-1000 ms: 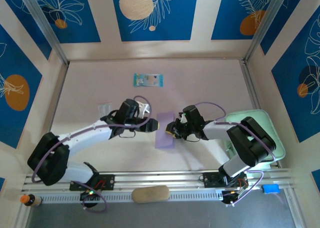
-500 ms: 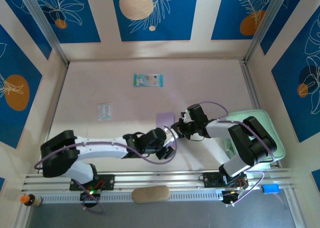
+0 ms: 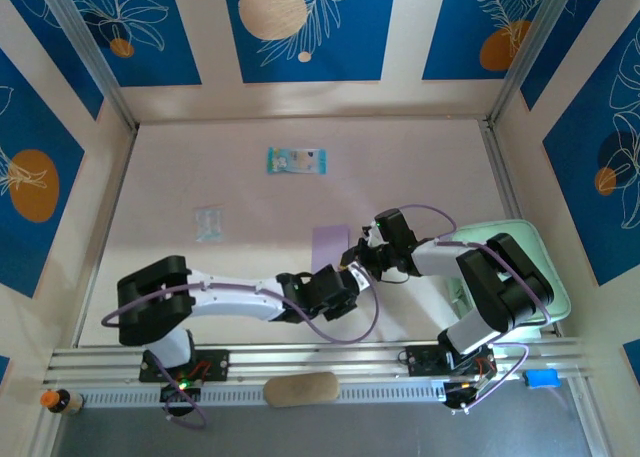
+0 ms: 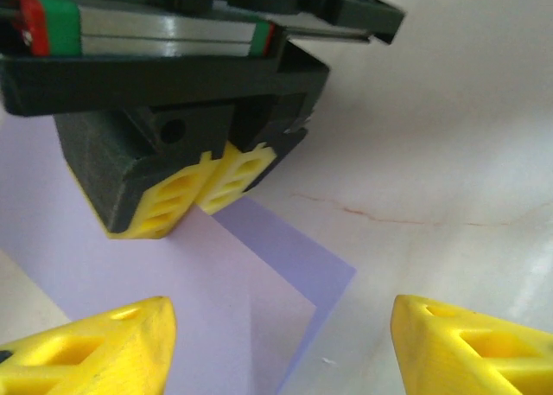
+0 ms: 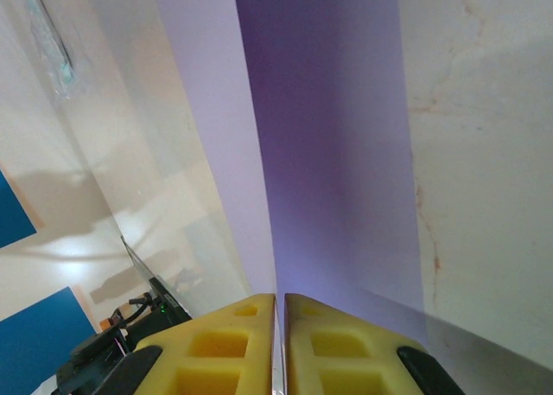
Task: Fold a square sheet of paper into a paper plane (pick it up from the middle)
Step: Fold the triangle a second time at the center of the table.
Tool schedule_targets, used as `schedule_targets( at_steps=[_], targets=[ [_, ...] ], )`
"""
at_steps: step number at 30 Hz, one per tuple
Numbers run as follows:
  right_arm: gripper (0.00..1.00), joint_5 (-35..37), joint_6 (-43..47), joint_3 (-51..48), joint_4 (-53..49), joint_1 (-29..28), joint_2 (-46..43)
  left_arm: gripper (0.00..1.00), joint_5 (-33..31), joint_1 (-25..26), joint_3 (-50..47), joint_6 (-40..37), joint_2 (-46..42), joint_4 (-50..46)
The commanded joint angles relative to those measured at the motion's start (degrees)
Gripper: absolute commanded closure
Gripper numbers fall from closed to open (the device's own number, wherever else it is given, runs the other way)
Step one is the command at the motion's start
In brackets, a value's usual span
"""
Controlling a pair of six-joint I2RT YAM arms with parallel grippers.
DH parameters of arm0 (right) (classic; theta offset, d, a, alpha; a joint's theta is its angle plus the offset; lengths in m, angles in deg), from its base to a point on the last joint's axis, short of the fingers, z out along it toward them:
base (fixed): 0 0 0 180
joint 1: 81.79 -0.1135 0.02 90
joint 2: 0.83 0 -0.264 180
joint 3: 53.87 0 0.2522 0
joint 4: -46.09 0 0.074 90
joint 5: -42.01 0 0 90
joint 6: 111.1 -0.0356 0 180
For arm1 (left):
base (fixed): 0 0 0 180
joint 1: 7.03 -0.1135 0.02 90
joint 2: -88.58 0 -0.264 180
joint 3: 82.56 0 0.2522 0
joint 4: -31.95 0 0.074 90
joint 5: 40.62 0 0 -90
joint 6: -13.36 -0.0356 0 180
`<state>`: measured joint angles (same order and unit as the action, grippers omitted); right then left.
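Observation:
The square sheet of paper [image 3: 329,241] lies mid-table, pale lilac and partly folded. In the left wrist view the sheet [image 4: 216,300] shows a lighter flap over a darker layer. My right gripper [image 3: 354,258] is shut on the sheet's right edge. In its own view the right gripper [image 5: 279,343] pinches the sheet [image 5: 328,153], which runs away from it along a crease. My left gripper [image 3: 340,275] hovers at the sheet's near corner. The left gripper [image 4: 276,352] is open, its fingertips [image 4: 95,347] straddling that corner with nothing held. The right gripper's yellow fingers [image 4: 207,183] press the sheet just ahead.
A blue-green printed packet [image 3: 296,160] lies at the back. A small clear packet [image 3: 208,223] lies to the left. The mint-green tray [image 3: 535,262] sits under the right arm. A tan oval block [image 3: 300,388] rests on the front rail.
My left arm has swung from the sheet's left side round to its near side, gripper now facing the near corner. The right gripper stays shut on the sheet, shifted slightly back.

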<state>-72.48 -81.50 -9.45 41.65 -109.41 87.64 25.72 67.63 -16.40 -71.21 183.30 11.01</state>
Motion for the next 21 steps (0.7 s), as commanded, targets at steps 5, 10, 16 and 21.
schedule_targets(
  at_steps=[5, 10, 16, 21],
  targets=[
    [0.88, -1.5, 0.6, 1.6, -1.9, 0.4, -0.2, 0.37, -3.7, 0.4, 4.2, -2.4, 3.7, -4.0],
    [0.88, -1.4, 0.5, 1.7, -2.1, 0.5, -0.4, 0.46, -3.8, 0.4, 4.5, -2.3, 3.8, -4.7],
    [0.86, -1.2, 0.6, 1.7, -2.3, 0.5, -0.7, 0.72, -2.9, 0.3, 4.1, -2.2, 2.8, -5.1],
    [0.80, 0.5, 1.1, 1.3, -4.6, 0.9, -3.3, 0.92, -1.1, -0.6, 4.2, 0.2, 1.8, -5.8]
  ],
)
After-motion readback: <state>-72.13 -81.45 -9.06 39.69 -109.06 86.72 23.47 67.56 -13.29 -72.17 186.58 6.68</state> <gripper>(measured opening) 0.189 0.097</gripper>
